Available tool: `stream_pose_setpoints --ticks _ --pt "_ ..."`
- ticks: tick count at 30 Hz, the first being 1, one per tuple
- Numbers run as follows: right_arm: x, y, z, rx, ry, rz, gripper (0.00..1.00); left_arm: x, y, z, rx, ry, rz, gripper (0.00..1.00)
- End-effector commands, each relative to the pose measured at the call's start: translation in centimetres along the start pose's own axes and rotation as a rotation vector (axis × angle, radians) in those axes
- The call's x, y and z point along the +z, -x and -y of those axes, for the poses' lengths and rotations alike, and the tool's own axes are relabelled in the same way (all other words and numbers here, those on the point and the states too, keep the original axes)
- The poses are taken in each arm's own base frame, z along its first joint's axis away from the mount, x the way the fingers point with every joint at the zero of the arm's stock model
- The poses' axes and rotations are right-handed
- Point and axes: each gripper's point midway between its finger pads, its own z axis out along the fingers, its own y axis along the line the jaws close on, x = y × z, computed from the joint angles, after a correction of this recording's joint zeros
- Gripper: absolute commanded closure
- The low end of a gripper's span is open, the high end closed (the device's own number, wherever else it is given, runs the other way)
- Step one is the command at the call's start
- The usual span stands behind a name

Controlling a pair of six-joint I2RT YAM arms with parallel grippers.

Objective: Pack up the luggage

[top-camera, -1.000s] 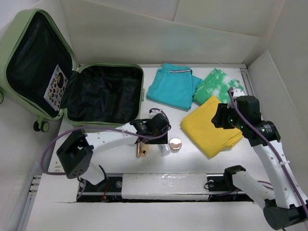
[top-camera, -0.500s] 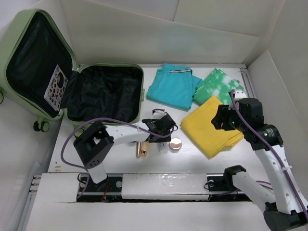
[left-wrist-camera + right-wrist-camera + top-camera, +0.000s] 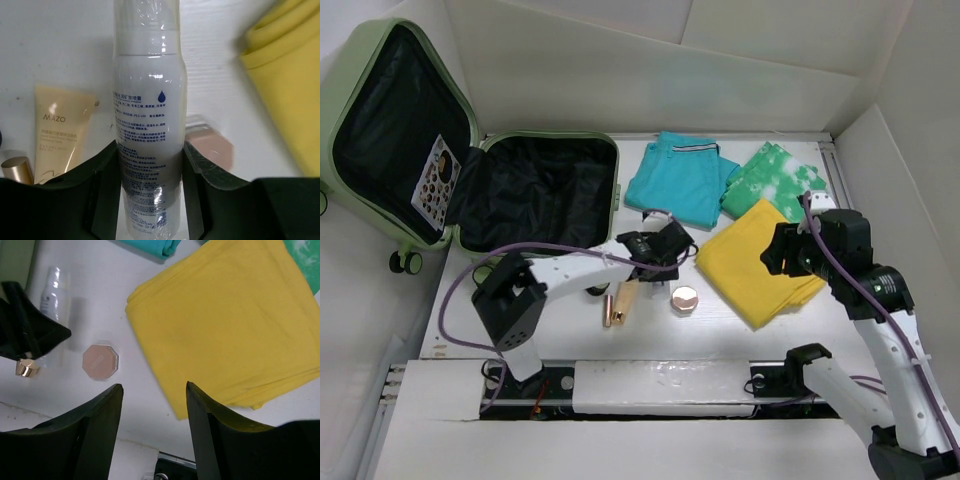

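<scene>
The luggage point(image 3: 614, 200), a sage-green suitcase, lies open at the table's far left, its black lining bare and its lid point(image 3: 350, 70) propped up. My left gripper point(image 3: 655, 258) point(image 3: 150, 147) is shut on a white spray bottle point(image 3: 149, 100) point(image 3: 54, 290), both fingers pressed against its sides just above the tabletop. To the right, my right gripper point(image 3: 785, 252) point(image 3: 154, 387) hangs open and holds nothing, above the near left edge of a folded yellow cloth point(image 3: 755, 262) point(image 3: 225, 325).
A beige cream tube point(image 3: 620, 300) point(image 3: 60, 130) with a gold cap lies left of the bottle. A pink octagonal compact point(image 3: 684, 298) point(image 3: 100, 361) sits right of it. A folded teal garment point(image 3: 680, 180) and a green-and-white cloth point(image 3: 775, 178) lie at the back. White walls enclose the table.
My left arm swung its elbow forward, and its gripper settled over the spray bottle and closed on it. The right gripper widened slightly and drifted a little toward me.
</scene>
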Motion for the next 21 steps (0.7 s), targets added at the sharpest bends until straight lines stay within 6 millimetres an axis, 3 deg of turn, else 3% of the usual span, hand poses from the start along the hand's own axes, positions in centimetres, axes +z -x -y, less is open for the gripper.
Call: stream_pose_setpoints --ticks 1,3,4,6,7,8,10,11,16,19,21 --pt "-0.5 1.2 -0.8 -0.025 0.036 0.039 0.41 -10.0 8.7 2.7 -0.074 -0.181 0.231 0.85" --pt "-0.2 1.3 -1.2 -0.025 0.062 0.033 0.41 -11.8 11.7 1.7 -0.103 -0.194 0.289 0.82" --pt "0.3 1.2 -1.3 -0.025 0.070 0.026 0.41 -12.7 15.1 -0.4 -0.163 -0.176 0.347 0.80" --pt "0.5 1.4 -1.8 -0.026 0.093 0.026 0.41 -12.6 18.4 -4.0 -0.200 -0.116 0.403 0.80" --pt "0.5 1.6 -2.0 -0.033 0.102 0.034 0.41 -12.3 19.8 -5.5 -0.225 -0.111 0.409 0.80" --pt "0.7 1.5 -2.2 -0.022 0.109 0.022 0.41 -11.4 22.2 -9.1 -0.294 -0.083 0.412 0.80" --pt "0.8 1.6 -2.5 -0.030 0.120 0.029 0.41 -10.1 24.2 -12.4 -0.322 -0.041 0.431 0.80" --pt "0.9 1.3 -2.4 -0.029 0.118 0.020 0.41 -8.4 25.1 -15.6 -0.361 0.015 0.420 0.80" --pt "1.7 0.4 -3.2 -0.042 0.148 0.003 0.41 -3.6 25.9 -22.9 -0.421 0.170 0.350 0.80" --pt "3.1 -1.9 -3.5 -0.051 0.162 -0.051 0.35 -0.9 25.3 -25.5 -0.446 0.226 0.299 0.76" --pt "3.6 -2.1 -4.3 -0.044 0.179 -0.056 0.33 0.1 24.8 -26.2 -0.452 0.252 0.277 0.73"
